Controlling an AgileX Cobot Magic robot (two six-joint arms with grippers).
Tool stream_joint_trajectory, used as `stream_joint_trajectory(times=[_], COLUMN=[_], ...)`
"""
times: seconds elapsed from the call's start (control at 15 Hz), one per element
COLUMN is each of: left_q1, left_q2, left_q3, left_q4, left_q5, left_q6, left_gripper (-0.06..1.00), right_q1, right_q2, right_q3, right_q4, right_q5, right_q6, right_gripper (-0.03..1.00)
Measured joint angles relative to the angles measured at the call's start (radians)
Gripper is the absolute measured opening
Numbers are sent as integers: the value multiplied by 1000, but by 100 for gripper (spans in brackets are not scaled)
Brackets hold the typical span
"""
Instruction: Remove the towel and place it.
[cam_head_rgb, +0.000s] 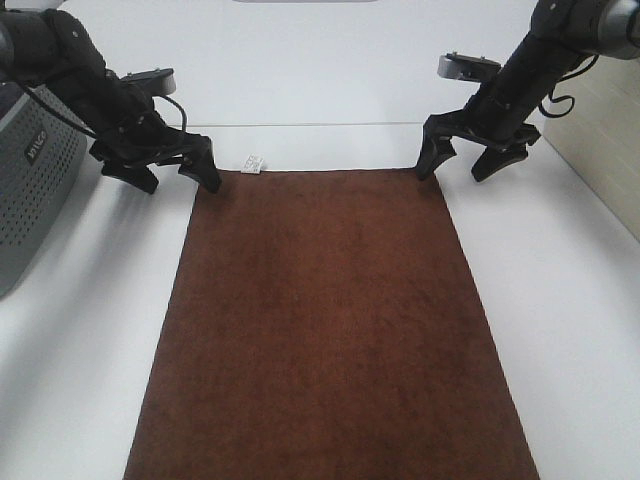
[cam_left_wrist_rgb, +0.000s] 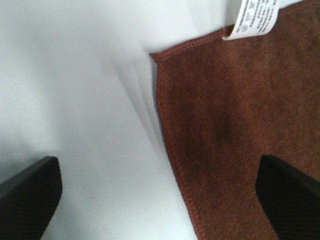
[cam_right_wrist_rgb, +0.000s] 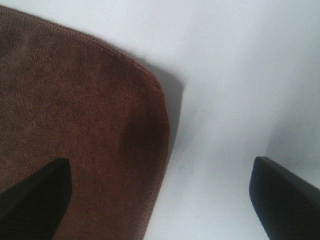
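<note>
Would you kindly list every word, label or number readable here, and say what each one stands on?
Tag at the towel corner: printed lines and symbols, too blurred to read.
Basket: one short pale word on its side, too small to read surely.
No other text shows.

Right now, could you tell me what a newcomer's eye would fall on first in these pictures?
The dark brown towel lies flat down the middle of the white table. The left hand hangs open at its far corner by the small white tag, the right hand open at the other far corner.
</note>
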Motion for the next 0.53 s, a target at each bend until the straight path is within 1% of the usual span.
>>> stream_joint_trajectory(times=[0.13, 0.33, 0.53], left_q1=[0, 0, 0], left_q2=[11, 20, 21], left_q3=[-7, -11, -11], left_q4=[-57, -99, -105], left_q5=[-17, -30, -33], left_q6=[30, 41, 38], left_gripper=[99, 99, 99], right_q1=[0, 0, 0], right_q2=[24, 26, 44], right_q3=[0, 0, -6], right_q4=[42, 58, 54], right_q5=[-13, -60, -117], right_q6=[-23, -28, -16], right_gripper=[92, 92, 92])
